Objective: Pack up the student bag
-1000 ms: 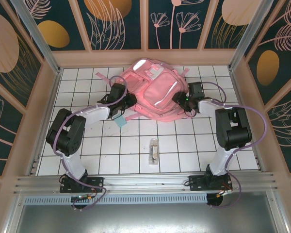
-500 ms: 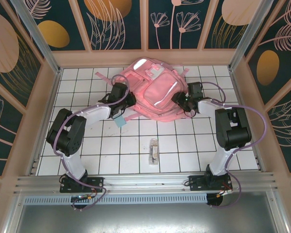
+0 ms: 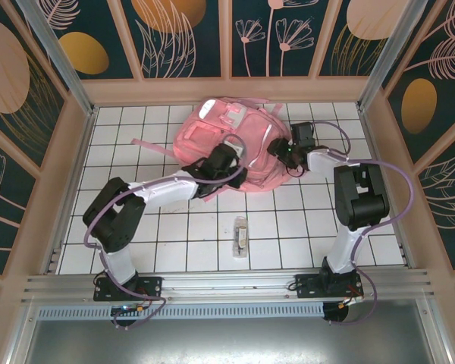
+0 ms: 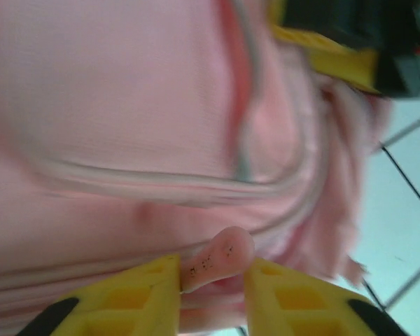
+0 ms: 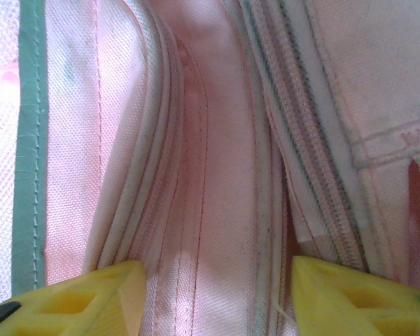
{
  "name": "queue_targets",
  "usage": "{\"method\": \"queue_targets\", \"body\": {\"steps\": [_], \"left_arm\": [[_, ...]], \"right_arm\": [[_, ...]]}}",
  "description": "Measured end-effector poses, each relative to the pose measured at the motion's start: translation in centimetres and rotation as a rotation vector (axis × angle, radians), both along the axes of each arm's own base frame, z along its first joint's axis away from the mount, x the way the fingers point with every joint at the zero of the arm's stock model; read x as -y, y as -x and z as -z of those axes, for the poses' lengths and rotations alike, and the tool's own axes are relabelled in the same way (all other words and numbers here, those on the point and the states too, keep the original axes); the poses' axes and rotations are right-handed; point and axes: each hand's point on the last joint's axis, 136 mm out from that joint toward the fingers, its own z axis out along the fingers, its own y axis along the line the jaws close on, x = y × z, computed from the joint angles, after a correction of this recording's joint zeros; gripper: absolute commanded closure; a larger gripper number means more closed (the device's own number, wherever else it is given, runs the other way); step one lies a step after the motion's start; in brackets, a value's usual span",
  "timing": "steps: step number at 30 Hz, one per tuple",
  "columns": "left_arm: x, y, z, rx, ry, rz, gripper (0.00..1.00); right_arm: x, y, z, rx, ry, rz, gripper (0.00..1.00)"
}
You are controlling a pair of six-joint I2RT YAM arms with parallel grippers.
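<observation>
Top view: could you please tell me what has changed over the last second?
The left gripper swung right, from the left of the bag onto its near edge; a pink tab sits between its fingers. The bag slid and turned leftward. The right gripper stayed at the bag's right side; the packet lay unmoved.

Bright, even light falls from above onto the white bench, leaving only faint, soft shadows beside the arms. A white glare burns out the shiny strip on the student bag toward the bench's far edge. The overhead view is sharp, though its wide lens splays the walls outward at the corners. The left wrist view is smeared with blur, the left gripper excepted. The right wrist view is crisp, with the fabric weave plain to see.
</observation>
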Motion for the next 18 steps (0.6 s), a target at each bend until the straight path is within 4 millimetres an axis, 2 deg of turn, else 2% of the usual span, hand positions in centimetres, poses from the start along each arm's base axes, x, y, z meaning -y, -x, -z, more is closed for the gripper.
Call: {"method": "queue_targets", "body": {"steps": [3,6,8,11,13,15,18], "left_arm": [[1.8,1.4,-0.3,0.0,0.005,0.093,0.61],[2.4,1.3,-1.1,0.012,0.022,0.117,0.56],[2.4,1.2,-1.5,0.02,0.03,0.108,0.47],[1.7,0.6,-2.8,0.039,0.04,0.058,0.37],[1.1,0.1,-4.2,0.055,0.062,0.017,0.34],[0.1,-0.5,-5.8,0.061,0.098,-0.033,0.34],[-2.6,-2.1,-8.0,0.053,0.19,-0.135,0.33]], "right_arm": [[-0.4,0.0,-0.1,-0.004,-0.001,-0.019,0.43],[-0.7,0.1,-0.2,-0.009,0.001,-0.031,0.43],[-0.7,0.2,-0.2,-0.012,0.007,-0.036,0.43],[-0.6,0.4,-0.3,-0.014,0.022,-0.045,0.43],[-0.5,0.8,-1.0,-0.013,0.03,-0.048,0.43],[-0.7,1.4,-2.6,0.007,0.033,-0.065,0.44],[-2.5,2.6,-6.0,0.076,0.041,-0.136,0.45]]}}
